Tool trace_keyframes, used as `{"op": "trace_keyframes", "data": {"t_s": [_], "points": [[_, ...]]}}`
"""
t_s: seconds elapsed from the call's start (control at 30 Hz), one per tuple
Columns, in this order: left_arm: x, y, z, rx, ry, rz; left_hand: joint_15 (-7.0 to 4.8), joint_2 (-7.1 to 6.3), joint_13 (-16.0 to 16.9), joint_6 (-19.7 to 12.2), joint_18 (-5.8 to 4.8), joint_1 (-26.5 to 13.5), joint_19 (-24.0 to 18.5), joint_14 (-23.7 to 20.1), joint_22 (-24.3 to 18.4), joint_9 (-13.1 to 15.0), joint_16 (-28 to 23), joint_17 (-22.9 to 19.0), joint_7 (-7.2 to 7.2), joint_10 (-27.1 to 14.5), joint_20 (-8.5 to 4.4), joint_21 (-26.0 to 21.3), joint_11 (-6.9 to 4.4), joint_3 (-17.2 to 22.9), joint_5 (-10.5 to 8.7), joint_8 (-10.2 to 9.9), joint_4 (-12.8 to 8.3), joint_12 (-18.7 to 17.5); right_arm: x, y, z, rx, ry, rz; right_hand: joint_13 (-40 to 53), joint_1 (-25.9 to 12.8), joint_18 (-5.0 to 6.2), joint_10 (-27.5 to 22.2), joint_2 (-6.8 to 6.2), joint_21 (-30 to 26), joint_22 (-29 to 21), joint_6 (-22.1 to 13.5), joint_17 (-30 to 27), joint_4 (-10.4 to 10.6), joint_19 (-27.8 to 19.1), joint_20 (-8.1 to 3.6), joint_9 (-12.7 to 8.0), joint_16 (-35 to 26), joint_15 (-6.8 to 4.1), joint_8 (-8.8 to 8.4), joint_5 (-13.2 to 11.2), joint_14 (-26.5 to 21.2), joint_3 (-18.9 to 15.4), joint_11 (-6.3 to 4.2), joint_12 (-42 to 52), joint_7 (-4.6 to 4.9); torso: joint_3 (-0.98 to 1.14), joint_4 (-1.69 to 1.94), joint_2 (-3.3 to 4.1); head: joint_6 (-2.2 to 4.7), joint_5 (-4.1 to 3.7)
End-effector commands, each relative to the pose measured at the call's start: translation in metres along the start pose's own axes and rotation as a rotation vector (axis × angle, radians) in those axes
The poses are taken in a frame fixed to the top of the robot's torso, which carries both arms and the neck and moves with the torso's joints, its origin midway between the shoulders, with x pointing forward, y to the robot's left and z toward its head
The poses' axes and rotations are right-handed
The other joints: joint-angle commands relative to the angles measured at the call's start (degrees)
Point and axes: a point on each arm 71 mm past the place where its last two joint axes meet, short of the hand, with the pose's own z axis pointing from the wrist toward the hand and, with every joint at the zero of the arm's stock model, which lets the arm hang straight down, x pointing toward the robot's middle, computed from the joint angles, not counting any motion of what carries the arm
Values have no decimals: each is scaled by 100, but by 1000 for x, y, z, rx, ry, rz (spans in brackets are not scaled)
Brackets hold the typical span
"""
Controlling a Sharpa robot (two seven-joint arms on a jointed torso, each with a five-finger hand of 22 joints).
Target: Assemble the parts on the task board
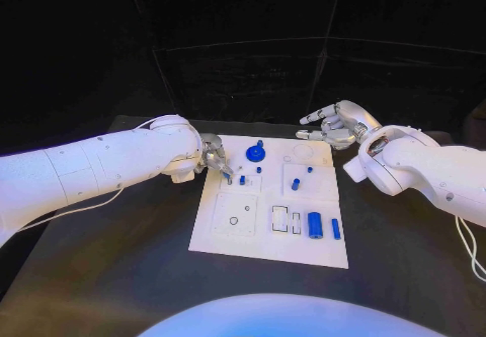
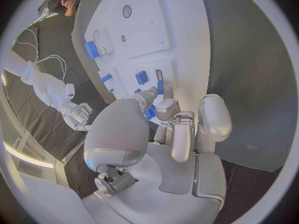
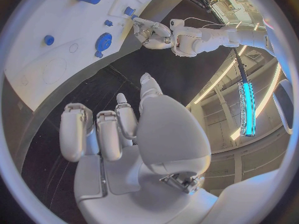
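Left silver hand (image 1: 215, 159) over white task board (image 1: 228, 235) far-left area, fingertips by small blue peg (image 2: 160, 87); hold unclear, cannot tell. Right silver hand (image 1: 334, 125) off far edge, fingers curled, empty. Advice: align peg upright, press slowly.

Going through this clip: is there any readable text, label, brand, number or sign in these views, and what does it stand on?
No readable text in any view.
Task board: only outlines and small round marks, no letters or numbers.
Blue parts, such as the cylinder: plain, no markings.
Left hand and right hand: no brand or label legible on them or on the white arms.
Black table: no markings.
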Motion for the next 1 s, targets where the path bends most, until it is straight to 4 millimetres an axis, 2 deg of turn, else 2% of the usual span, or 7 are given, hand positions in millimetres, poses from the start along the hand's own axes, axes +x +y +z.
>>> {"op": "trace_keyframes", "data": {"t_s": [0.03, 0.17, 0.27, 0.47, 1.0], "points": [[1, -2, 0, -5, -4, 17, -2, -16, -2, 0, 45, 55, 13, 605, 6, 9, 36, 1510, -32, 41, -13, -28, 0, 574, 28, 25, -534, -23, 0, 1, 0, -6, 10, 3, -3, -18, 50, -27, 57, -38, -8, 8, 687, 0, -30, 9, 0, -32, -34, 7, 18, 401, -39, 9, -35, 10, 3, 7, -1, -4, -5], [4, -4, 0, -4, 6, 24, -3, -18, 2, 1, 45, 53, 14, 605, 6, 9, 36, 1510, -32, 44, -13, -28, -1, 577, 28, 26, -535, -20, 0, 1, 0, -4, 11, 3, -3, -18, 50, -27, 57, -38, -8, 8, 687, 0, -30, 9, 0, -32, -34, 7, 18, 401, -39, 9, -35, 10, 8, -1, 4, 0, 1], [6, -5, 0, -2, 14, 30, -3, -19, 2, 3, 45, 50, 13, 605, 5, 10, 36, 1510, -32, 45, -14, -29, -1, 580, 28, 28, -534, -20, 0, 1, 0, -3, 12, 3, -3, -18, 50, -27, 57, -38, -8, 8, 687, 0, -30, 9, 0, -32, -34, 7, 18, 401, -39, 9, -35, 10, 2, -7, 5, -7, -2], [8, -8, 1, 0, 26, 39, -4, -23, -7, 13, 46, 27, 11, 605, 1, 13, 36, 1510, -33, 49, -15, -35, -2, 602, 27, 40, -527, -25, 1, 1, 0, -1, 14, 3, -3, -18, 50, -27, 57, -38, -8, 8, 687, 0, -30, 9, 0, -32, -34, 7, 18, 401, -39, 9, -35, 10, 2, 0, 0, -9, -17], [12, -8, 0, -17, 59, 59, -5, -24, -16, 15, 47, 17, 10, 605, -2, 14, 36, 1510, -35, 48, -15, -39, -2, 613, 28, 44, -523, -31, 1, 1, 0, 1, 20, 3, -3, -18, 50, -27, 57, -38, -8, 8, 687, 0, -30, 9, 0, -32, -34, 7, 18, 401, -39, 9, -35, 10, 2, 5, 1, -34, 7]]}}
